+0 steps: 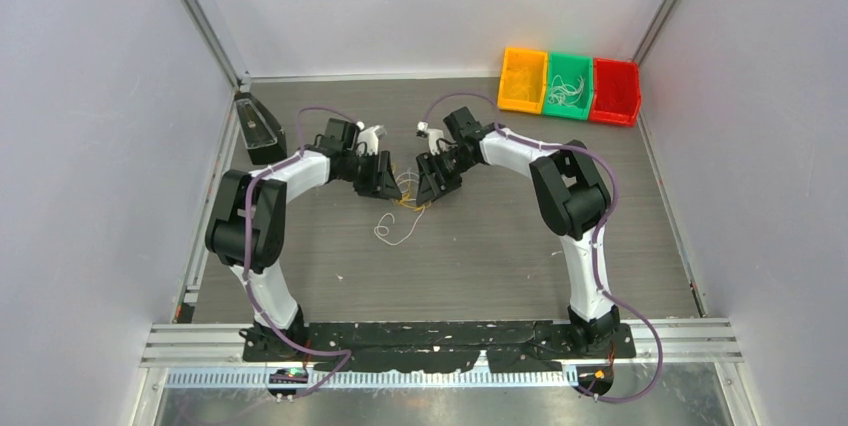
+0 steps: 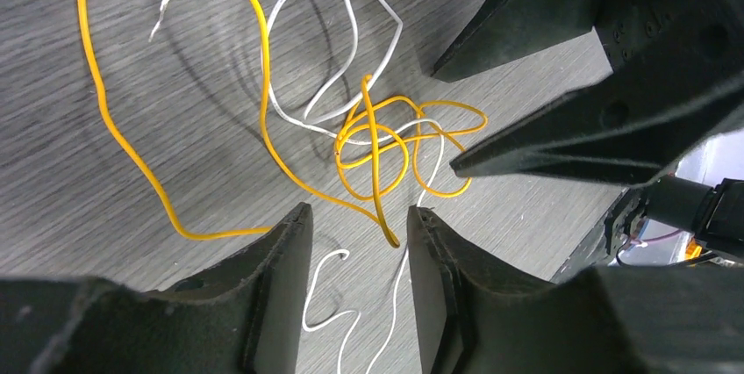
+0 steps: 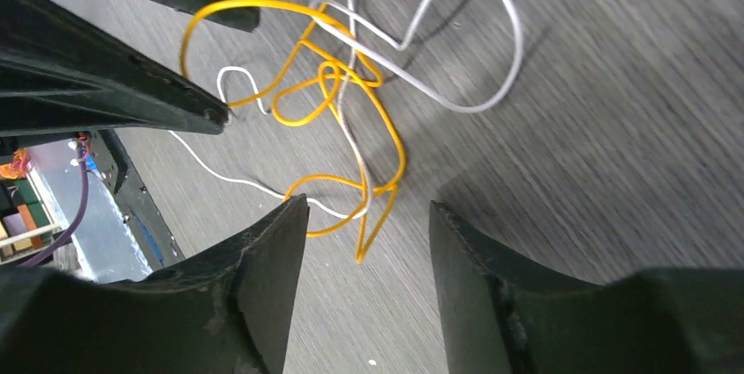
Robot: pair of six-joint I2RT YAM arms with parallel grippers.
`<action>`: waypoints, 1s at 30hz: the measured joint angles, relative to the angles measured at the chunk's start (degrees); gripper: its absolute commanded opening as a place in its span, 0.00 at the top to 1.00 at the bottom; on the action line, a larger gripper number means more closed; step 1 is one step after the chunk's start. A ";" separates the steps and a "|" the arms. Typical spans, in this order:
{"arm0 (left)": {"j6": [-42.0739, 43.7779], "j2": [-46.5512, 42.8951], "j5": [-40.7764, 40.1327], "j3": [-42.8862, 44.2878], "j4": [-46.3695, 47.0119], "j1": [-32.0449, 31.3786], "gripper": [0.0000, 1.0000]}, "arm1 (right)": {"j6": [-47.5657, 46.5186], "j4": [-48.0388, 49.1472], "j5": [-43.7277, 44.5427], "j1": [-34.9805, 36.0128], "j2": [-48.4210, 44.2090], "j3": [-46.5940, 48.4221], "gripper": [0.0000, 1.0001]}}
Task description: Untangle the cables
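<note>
Item, cables (image 1: pixel 405 204): I log one knot of yellow-orange wire (image 2: pixel 373 141) and white wire (image 3: pixel 519 45) lying mid-table (image 1: pixel 520 246) between my two arms, a white loop trailing toward the near edge. Left gripper (image 2: pixel 358 216): jaws apart, a yellow-orange end lying in the gap, nothing clamped; right gripper (image 3: pixel 368 207): jaws likewise apart, facing it across the knot. Far right corner: orange bin (image 1: pixel 520 106), green bin (image 1: pixel 567 115) with thin wires inside, red bin (image 1: pixel 613 118), side by side.
</note>
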 measured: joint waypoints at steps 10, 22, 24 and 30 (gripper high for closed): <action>-0.28 -4.13 -0.02 -2.34 1.51 4.61 0.37 | 0.74 0.55 0.98 -0.09 0.00 -0.74 0.69; -2.23 -4.37 -3.19 -3.06 2.84 5.77 0.33 | 1.44 1.16 0.37 -0.09 -0.59 -3.34 0.67; -2.75 -3.41 -3.91 -3.04 2.86 5.77 0.34 | 1.44 1.14 0.42 -0.09 -0.94 -3.74 0.68; -3.80 0.02 -5.66 -2.80 2.91 5.77 0.41 | 1.40 0.76 0.50 -0.09 -1.81 -4.31 0.73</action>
